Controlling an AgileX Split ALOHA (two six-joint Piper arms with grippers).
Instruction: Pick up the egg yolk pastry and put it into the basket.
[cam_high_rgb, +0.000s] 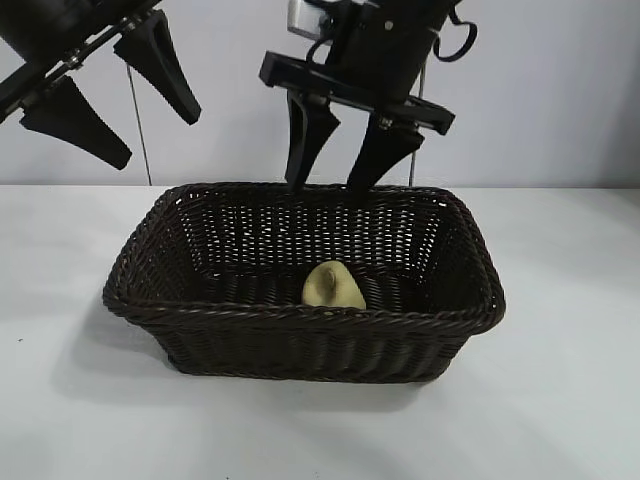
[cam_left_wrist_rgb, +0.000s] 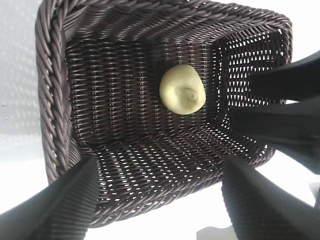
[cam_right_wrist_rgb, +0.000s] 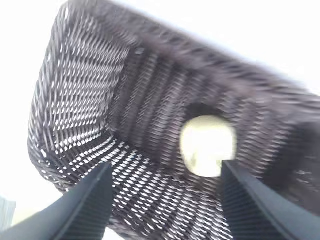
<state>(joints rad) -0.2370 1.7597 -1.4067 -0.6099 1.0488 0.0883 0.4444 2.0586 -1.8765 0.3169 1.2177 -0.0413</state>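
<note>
The pale yellow egg yolk pastry (cam_high_rgb: 333, 287) lies on the floor of the dark brown wicker basket (cam_high_rgb: 470, 310), near its front wall. It also shows in the left wrist view (cam_left_wrist_rgb: 182, 89) and the right wrist view (cam_right_wrist_rgb: 207, 145). My right gripper (cam_high_rgb: 335, 182) is open and empty, raised above the basket's back rim, apart from the pastry. My left gripper (cam_high_rgb: 158, 138) is open and empty, held high above the basket's left end. The right arm's fingers (cam_left_wrist_rgb: 295, 85) show at the edge of the left wrist view.
The basket stands in the middle of a white table (cam_high_rgb: 570, 400). A pale wall is behind it. A thin vertical rod (cam_high_rgb: 141, 130) rises at the back left.
</note>
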